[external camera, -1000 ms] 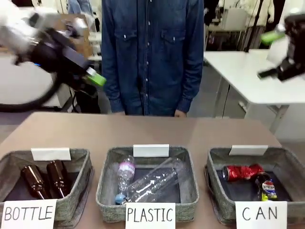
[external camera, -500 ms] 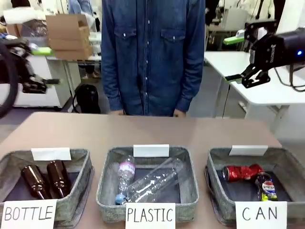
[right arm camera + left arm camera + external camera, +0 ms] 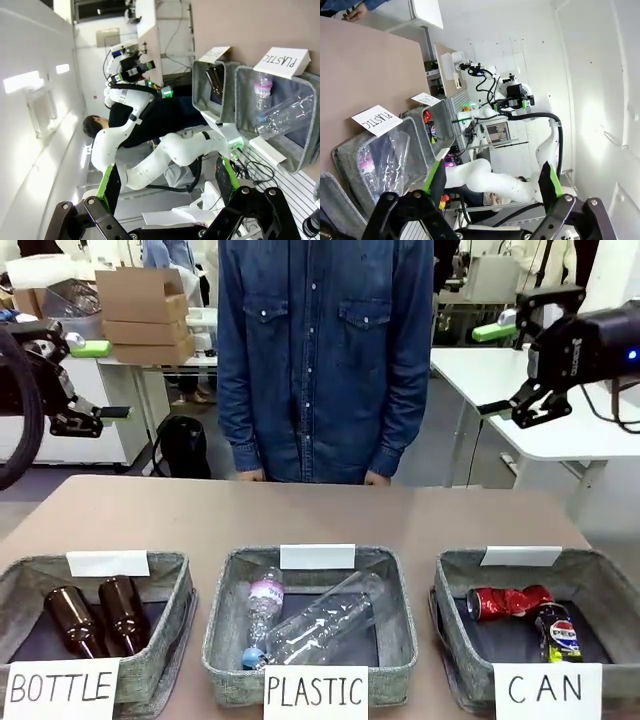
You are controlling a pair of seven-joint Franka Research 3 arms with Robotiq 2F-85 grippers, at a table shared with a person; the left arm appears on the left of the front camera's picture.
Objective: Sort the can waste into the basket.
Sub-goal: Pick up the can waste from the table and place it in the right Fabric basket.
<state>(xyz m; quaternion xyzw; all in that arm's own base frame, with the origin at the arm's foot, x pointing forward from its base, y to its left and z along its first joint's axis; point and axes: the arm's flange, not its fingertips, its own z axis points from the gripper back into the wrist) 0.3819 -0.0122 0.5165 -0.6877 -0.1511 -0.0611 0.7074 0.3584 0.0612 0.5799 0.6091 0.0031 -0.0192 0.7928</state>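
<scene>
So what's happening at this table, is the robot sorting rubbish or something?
Yes, it looks like a sorting job that is finished or nearly so. Both crushed cans, the red can and the blue can, lie in the basket signed CAN. Brown glass bottles fill the BOTTLE basket and clear plastic bottles the PLASTIC basket. The left gripper and right gripper are raised high at the sides, open and holding nothing. A person stands at the far side, touching nothing.

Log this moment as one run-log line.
left gripper: open, raised, empty | right gripper: open, raised, empty | red can, blue can: in CAN basket
</scene>
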